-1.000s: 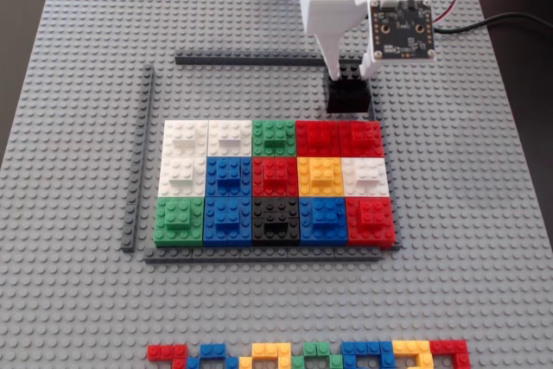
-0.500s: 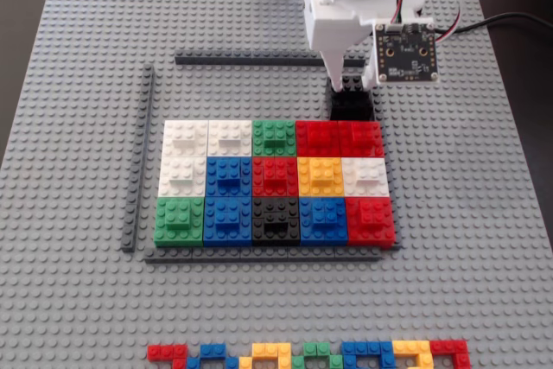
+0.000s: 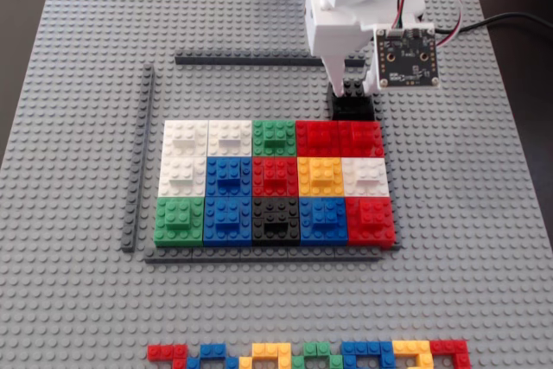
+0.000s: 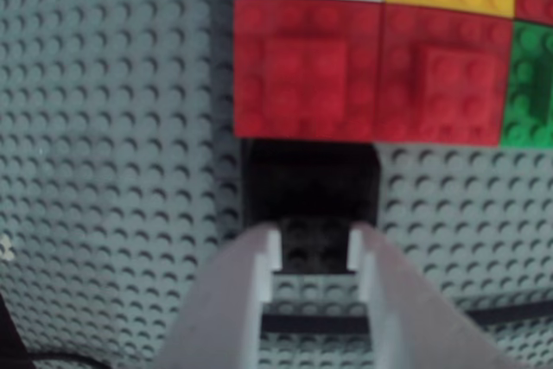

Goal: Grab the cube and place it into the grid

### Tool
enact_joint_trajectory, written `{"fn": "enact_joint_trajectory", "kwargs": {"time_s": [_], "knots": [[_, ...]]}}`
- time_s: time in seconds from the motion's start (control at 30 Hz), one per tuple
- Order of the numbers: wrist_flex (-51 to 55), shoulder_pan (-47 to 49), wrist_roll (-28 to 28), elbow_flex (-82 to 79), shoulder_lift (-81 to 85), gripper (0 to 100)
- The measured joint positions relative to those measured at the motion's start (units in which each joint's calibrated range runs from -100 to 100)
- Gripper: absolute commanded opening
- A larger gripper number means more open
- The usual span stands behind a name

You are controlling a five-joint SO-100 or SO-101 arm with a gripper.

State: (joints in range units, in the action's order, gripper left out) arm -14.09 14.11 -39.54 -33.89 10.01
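Note:
The cube (image 3: 354,110) is a small black studded block standing on the baseplate, touching the far edge of the grid's red squares (image 3: 339,137) at the right end of the top row. It lies inside the grid's frame of dark-grey bars (image 3: 147,153). My white gripper (image 3: 352,91) comes down onto the cube from above. In the wrist view the cube (image 4: 311,183) lies just below the two red squares (image 4: 371,71). The gripper (image 4: 315,248) has its two fingertips pressed against both sides of the cube's raised top brick. The frame's far bar (image 4: 510,313) shows behind the fingers.
The big light-grey baseplate (image 3: 69,127) carries everything. A thin strip of mixed-colour bricks (image 3: 307,354) lies along the near edge. A black studded block with a raised top brick sits in the grid's bottom row. The wrist camera board (image 3: 406,56) and its cables hang to the right of the gripper.

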Motion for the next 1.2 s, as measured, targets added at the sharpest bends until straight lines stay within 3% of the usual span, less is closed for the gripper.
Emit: {"fn": "enact_joint_trajectory", "kwargs": {"time_s": [0.77,1.2], "knots": [[-0.2,0.0,0.0,2.3,-2.2,4],[-0.6,-0.1,0.3,2.3,-2.2,14]]}}
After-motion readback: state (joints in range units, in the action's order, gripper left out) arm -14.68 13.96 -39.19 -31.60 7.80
